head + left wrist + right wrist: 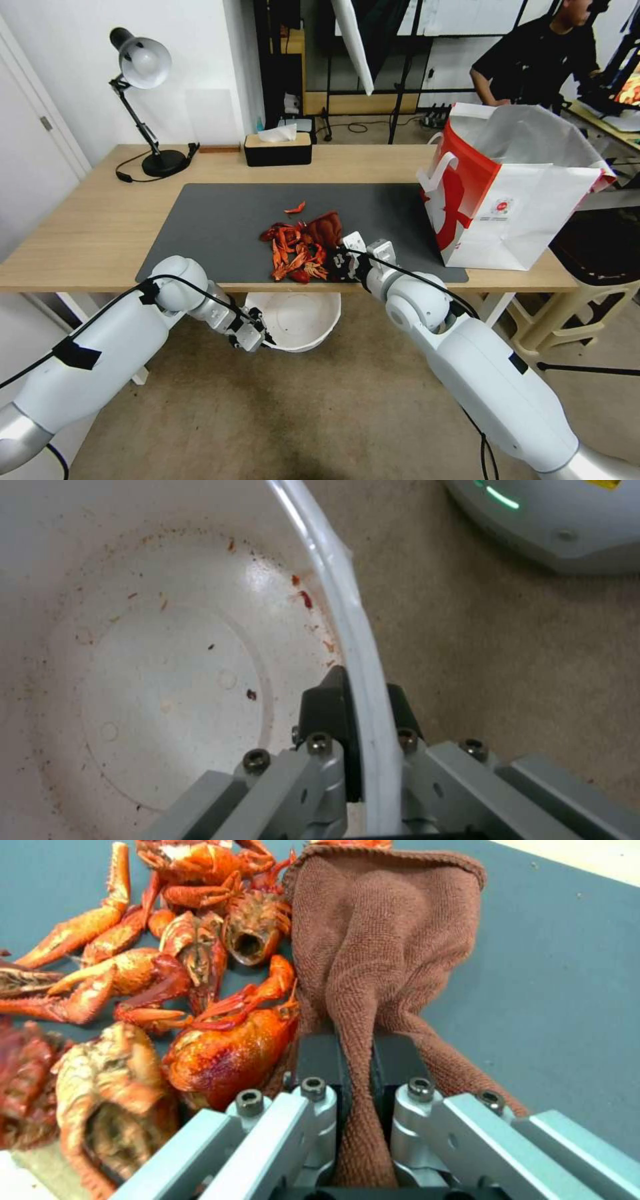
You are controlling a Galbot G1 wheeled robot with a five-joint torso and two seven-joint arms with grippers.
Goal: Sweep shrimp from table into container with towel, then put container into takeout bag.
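Shrimp beside towel pinched in right end effector

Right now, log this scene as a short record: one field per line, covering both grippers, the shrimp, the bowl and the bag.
left gripper: shut on the bowl's rim, holding it below the table's front edge
right gripper: shut on the towel, beside the shrimp
towel: brown, lying on the grey mat, touching the pile
shrimp: piled near the mat's front edge, one piece apart behind
bowl: white, only small scraps inside
bag: upright, open, on the table's right end
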